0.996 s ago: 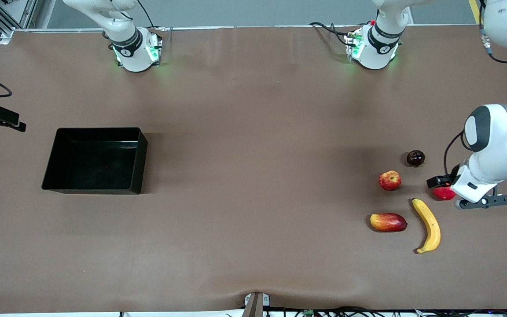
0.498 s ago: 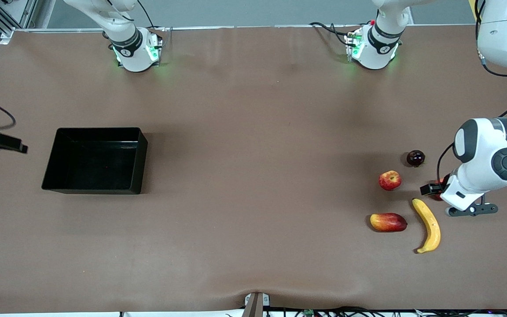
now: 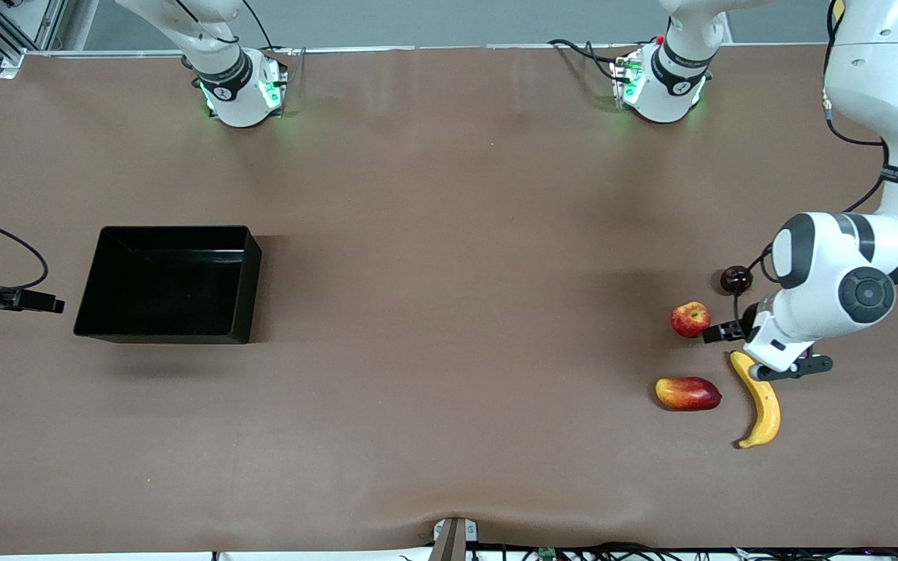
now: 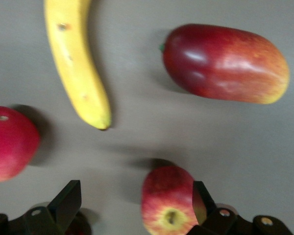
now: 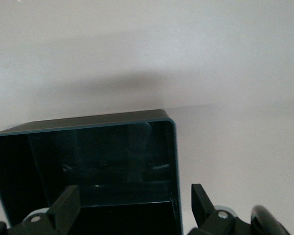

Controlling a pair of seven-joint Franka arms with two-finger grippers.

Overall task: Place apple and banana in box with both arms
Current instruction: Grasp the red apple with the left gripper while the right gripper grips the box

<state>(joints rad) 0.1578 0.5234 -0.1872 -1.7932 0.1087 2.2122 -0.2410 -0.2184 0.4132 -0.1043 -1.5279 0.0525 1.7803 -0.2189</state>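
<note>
The apple (image 3: 690, 319), red with yellow patches, lies on the table near the left arm's end. My left gripper (image 3: 723, 333) is open and low beside it. In the left wrist view the apple (image 4: 169, 201) shows beyond the open fingers, partly hidden by one finger (image 4: 202, 196). The banana (image 3: 761, 401) lies nearer the front camera than the apple, and its tip shows in the left wrist view (image 4: 78, 63). The black box (image 3: 168, 284) stands empty near the right arm's end. My right gripper (image 3: 42, 302) is open and empty, in the air beside the box; the right wrist view shows the box (image 5: 88, 161) under the fingers.
A red-yellow mango-like fruit (image 3: 687, 393) lies beside the banana. A dark plum (image 3: 735, 279) lies farther from the front camera than the apple. A round red-pink fruit (image 4: 10, 144) lies next to the banana's tip; the left arm hides it in the front view.
My left gripper has moved from over the red-pink fruit toward the apple, which is not yet between its fingers. My right gripper has moved alongside the box, lower in the front view.
</note>
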